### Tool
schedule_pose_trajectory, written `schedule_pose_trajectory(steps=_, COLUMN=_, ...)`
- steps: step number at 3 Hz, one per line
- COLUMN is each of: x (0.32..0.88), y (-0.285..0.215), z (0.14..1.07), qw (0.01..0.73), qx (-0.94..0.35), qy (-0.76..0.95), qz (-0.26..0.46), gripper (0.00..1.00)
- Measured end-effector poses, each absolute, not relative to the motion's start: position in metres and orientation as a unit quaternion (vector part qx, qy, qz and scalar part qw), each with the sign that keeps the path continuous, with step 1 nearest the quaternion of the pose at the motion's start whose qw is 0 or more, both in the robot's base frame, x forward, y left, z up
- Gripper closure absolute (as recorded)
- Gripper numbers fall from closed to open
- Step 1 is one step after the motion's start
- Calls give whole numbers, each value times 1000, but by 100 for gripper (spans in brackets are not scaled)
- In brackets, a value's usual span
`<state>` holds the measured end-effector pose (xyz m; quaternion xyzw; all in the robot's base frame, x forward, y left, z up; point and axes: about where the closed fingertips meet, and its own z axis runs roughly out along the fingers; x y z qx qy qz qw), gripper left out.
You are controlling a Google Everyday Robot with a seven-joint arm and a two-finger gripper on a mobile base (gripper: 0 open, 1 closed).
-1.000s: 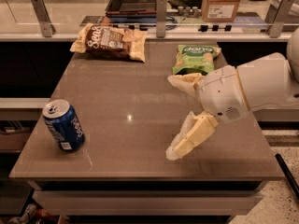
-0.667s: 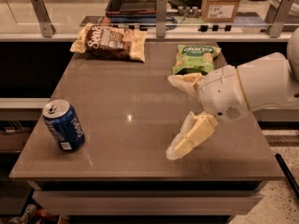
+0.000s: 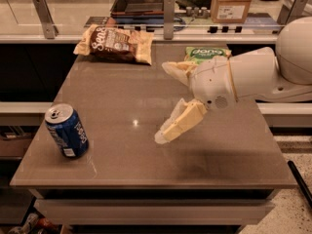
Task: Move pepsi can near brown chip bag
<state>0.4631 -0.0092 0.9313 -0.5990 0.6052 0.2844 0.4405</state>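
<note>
The pepsi can [image 3: 67, 131] is dark blue with a silver top and stands slightly tilted near the table's front left corner. The brown chip bag [image 3: 115, 44] lies at the table's far left edge, well apart from the can. My gripper [image 3: 163, 103] hovers over the middle of the table, right of the can, with its two cream fingers [image 3: 181, 125] spread wide open and nothing between them. The white arm reaches in from the right.
A green chip bag [image 3: 207, 53] lies at the far right of the brown table [image 3: 146, 165], partly behind my arm. Beyond the table are a railing with metal posts [image 3: 168, 16], a tray and a cardboard box [image 3: 233, 3].
My gripper has moved a little left and toward the far side of the table. The can and both bags have not moved.
</note>
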Motion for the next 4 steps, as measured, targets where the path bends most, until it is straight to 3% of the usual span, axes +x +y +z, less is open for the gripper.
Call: schedule_pose_trajectory(steps=4, x=463, y=86, z=914, qw=518, qx=-547, qy=537, qz=380, gripper=0)
